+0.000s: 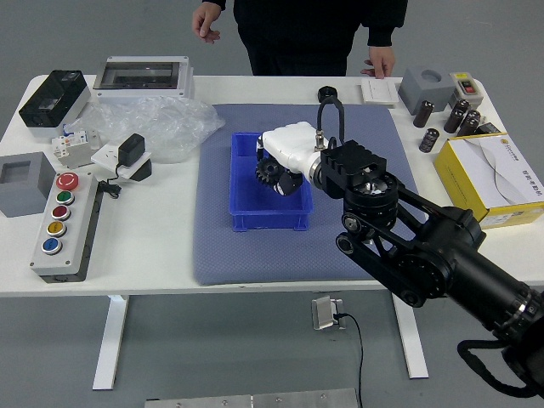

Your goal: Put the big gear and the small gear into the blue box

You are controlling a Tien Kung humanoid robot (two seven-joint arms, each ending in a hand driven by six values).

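Note:
My right hand [280,170] is over the blue box [270,219], its fingers closed around a dark gear [268,172], which looks like the big gear. The gear hangs above the box's interior, near its middle. My hand and wrist cover the box's right part and the mat to its right, hiding the small gear there. The left hand is out of view.
A black round part [327,93] lies by the mat's far edge. Left are a button panel [66,225] and plastic wrap [157,127]; right are a yellow box [489,183] and dark cylinders. A person stands beyond the table, hands off the box.

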